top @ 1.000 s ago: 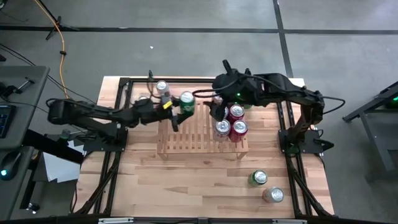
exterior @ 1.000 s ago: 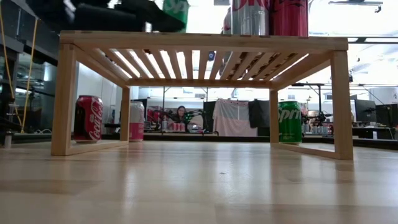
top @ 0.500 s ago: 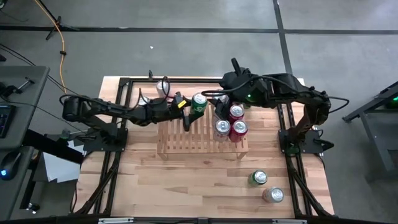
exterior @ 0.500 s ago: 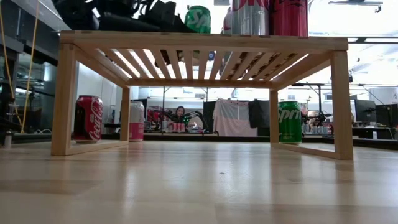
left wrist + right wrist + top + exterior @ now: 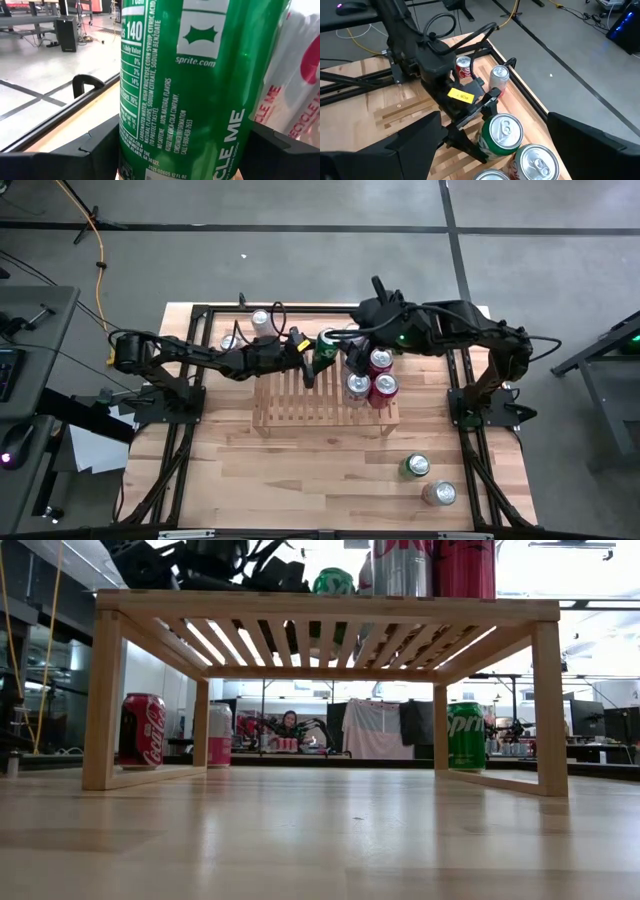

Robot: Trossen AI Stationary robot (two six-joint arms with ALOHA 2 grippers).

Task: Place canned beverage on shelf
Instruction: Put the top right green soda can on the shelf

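Wooden shelf [image 5: 300, 398] carries your left gripper [image 5: 312, 360], clamped on the green can [image 5: 327, 343] at its far edge, beside the red cans [image 5: 378, 375]; the right gripper [image 5: 352, 358], spread empty, crowds it. Release carelessly and cans may topple.

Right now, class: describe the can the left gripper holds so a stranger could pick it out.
Find the shelf mid-table. At its far edge, the left gripper clamps a green Sprite can beside four red and silver cans. It alone is green up there.
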